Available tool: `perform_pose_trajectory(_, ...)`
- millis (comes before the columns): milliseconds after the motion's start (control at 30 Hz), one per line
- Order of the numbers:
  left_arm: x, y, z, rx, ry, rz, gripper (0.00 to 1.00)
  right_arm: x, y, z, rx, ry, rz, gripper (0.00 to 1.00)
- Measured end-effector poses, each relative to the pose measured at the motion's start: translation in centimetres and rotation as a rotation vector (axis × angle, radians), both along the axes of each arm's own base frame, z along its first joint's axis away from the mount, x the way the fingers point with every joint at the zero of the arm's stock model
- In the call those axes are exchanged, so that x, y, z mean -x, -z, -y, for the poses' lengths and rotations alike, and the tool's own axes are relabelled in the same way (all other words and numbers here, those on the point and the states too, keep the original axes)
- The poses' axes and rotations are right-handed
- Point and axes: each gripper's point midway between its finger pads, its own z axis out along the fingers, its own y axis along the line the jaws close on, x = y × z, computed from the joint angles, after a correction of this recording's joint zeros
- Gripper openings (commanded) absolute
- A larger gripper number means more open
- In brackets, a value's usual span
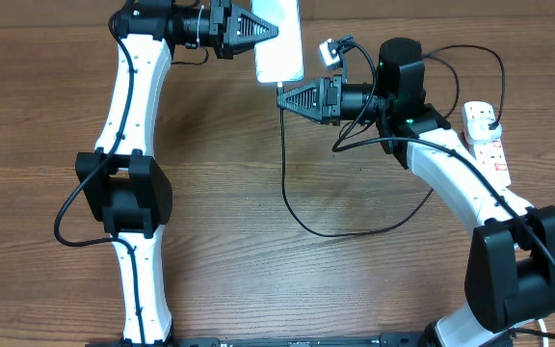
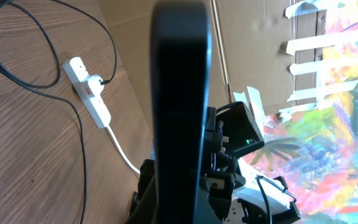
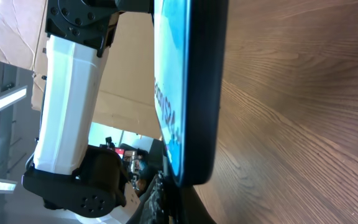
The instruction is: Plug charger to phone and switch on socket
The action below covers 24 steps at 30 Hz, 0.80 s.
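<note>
Though near phone (image 1: 282, 53), charger (image 1: 283, 145) tip visible.

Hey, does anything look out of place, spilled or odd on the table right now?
Nothing looks spilled or damaged. The only untidy bits: the charger sprawls in a loose loop across the middle of the table, and the socket lies slanted near the right edge.

The table (image 1: 258, 270) is viewed from straight above. From the left wrist, facing right, the phone (image 1: 279, 39) is seen edge-on and very near, with the power strip (image 1: 485, 135) and charger cable (image 1: 283, 154) beyond, as overhead. From the right wrist, facing left, its screen is seen close.
</note>
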Motion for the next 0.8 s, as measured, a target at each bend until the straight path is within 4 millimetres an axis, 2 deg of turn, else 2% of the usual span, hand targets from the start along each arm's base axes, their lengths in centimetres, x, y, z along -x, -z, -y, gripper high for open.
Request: perform_pose_trajectory(800, -0.01, 0.00, -0.02, 0.000, -0.001, 0.000, 0.04, -0.15, 0.00, 0.24, -0.002, 0.007, -0.016, 0.04)
